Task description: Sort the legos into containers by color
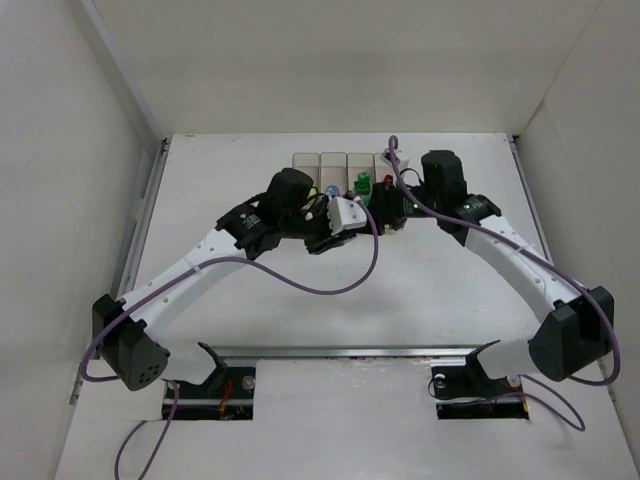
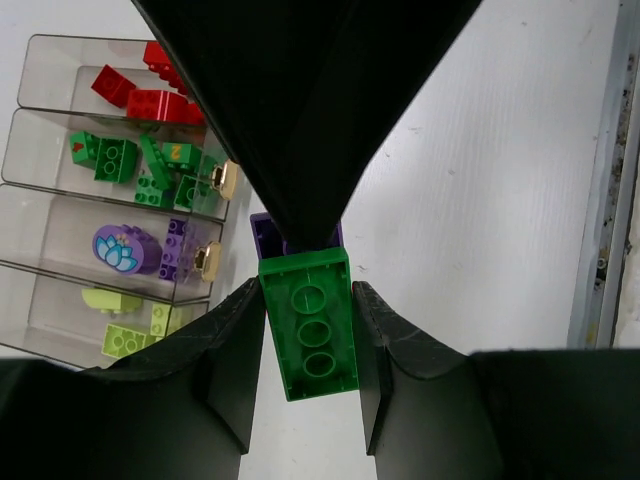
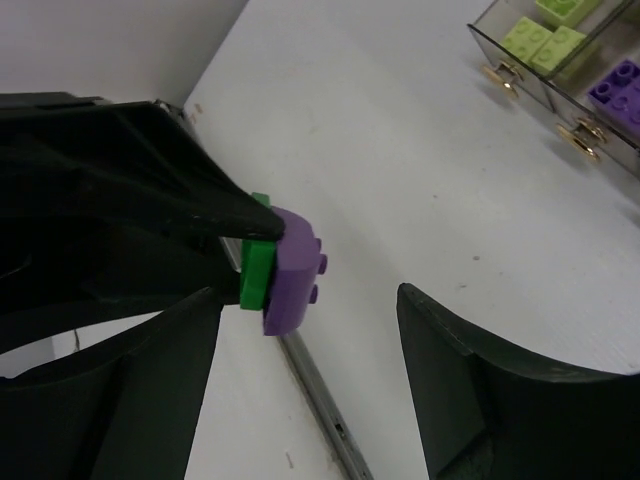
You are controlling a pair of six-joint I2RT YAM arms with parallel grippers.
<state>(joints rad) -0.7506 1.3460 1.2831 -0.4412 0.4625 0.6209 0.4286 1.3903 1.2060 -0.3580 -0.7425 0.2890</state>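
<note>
right wrist alone shows purple lego [image 3: 295, 275] whole.

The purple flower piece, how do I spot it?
In the left wrist view, find the row of clear bins and take the third from the top, between green bricks and lime ones. The flower piece lies there beside a studded purple brick; it alone is round with a pale blue flower on it.
</note>
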